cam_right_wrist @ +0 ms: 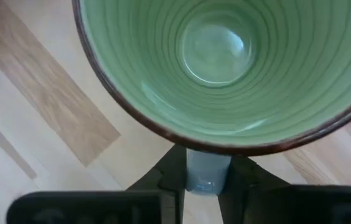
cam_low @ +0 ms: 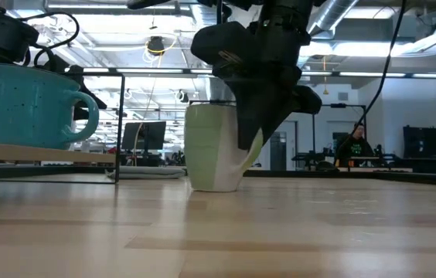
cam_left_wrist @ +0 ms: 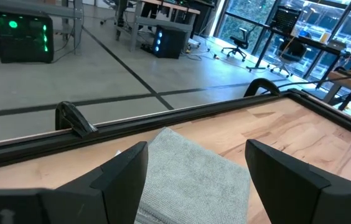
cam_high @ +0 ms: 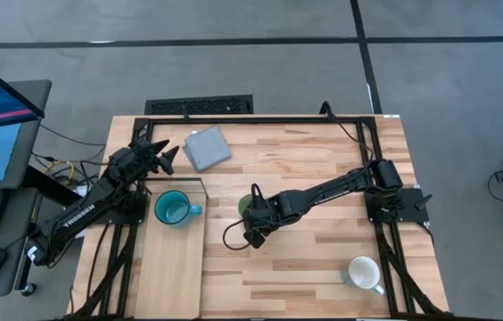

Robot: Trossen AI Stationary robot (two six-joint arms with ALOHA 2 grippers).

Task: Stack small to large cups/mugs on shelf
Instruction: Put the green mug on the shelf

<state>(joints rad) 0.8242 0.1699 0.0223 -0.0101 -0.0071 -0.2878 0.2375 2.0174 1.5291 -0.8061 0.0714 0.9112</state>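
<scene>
Green mug (cam_right_wrist: pixel 225 68) stands upright mid-counter (cam_high: pixel 323 241), just right of the shelf (cam_high: pixel 169 267); right gripper (cam_right_wrist: pixel 208 177) above it, fingers clamped on its handle. Teal mug (cam_high: pixel 173 209) sits on shelf's far end. White mug (cam_high: pixel 364 273) near-right. Left gripper (cam_left_wrist: pixel 197 177) spread wide, empty, pointing toward grey pad (cam_high: pixel 208 147) at far-left.

Overhead looks straight down; low camera level at tabletop; both share green mug (cam_high: pixel 248 205), teal mug (cam_low: pixel 28 104).
</scene>
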